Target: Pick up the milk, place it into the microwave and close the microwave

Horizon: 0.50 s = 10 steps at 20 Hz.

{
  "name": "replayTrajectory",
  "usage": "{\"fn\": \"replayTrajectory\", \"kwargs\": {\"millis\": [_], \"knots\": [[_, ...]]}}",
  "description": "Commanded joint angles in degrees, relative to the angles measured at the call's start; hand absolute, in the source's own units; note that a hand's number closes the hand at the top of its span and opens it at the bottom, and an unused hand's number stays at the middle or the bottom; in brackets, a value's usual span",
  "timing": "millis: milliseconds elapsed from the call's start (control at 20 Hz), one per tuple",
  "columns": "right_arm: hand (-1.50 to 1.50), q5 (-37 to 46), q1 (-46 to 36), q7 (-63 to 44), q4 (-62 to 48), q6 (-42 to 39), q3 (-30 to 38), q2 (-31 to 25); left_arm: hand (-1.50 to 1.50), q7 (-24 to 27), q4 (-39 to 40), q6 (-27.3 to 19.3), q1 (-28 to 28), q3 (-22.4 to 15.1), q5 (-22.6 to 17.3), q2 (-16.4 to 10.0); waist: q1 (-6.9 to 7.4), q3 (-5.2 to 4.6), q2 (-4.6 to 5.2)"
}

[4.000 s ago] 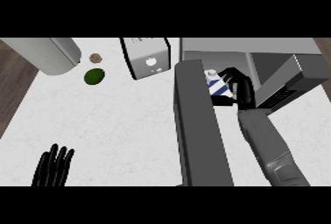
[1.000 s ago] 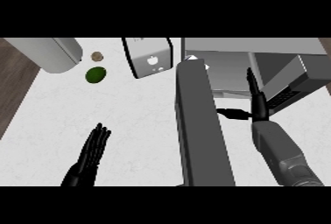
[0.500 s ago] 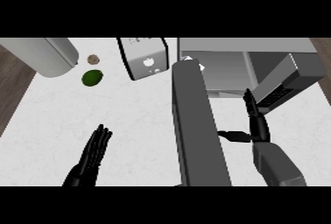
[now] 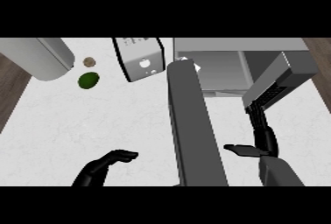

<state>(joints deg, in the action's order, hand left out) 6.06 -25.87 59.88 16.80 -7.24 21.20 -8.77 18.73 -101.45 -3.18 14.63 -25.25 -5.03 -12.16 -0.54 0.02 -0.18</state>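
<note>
While the white marbled table (image 4: 97,118) is spread across the view, the grey box-shaped microwave (image 4: 223,72) is seen at its far right, cavity bared, and its long dark grey door (image 4: 194,127) is swung wide open toward the near edge. Right of that door the right hand (image 4: 265,142) is held up, fingers straight, thumb out, nothing gripped. At the near edge the left hand (image 4: 103,165) is seen, fingers curled on nothing. Of the white milk carton (image 4: 195,67), only a corner is glimpsed at the cavity's left front, behind the door's far end.
</note>
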Motion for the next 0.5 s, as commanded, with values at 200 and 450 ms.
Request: {"fn": "replayTrajectory", "kwargs": {"millis": [200, 450], "knots": [[-1.50, -3.3, 8.6, 1.2, 12.3, -11.5, -1.9, -2.3, 1.50, -1.3, 9.5, -1.0, -5.1, -3.3, 8.1, 0.7, -1.67, -0.18, -0.44], [-1.50, -5.1, 13.7, -2.3, 21.3, -11.7, -4.3, -0.8, 1.50, -3.5, 13.4, 1.3, -10.7, -6.7, 14.2, -0.6, -2.01, -0.22, -0.42]]}}
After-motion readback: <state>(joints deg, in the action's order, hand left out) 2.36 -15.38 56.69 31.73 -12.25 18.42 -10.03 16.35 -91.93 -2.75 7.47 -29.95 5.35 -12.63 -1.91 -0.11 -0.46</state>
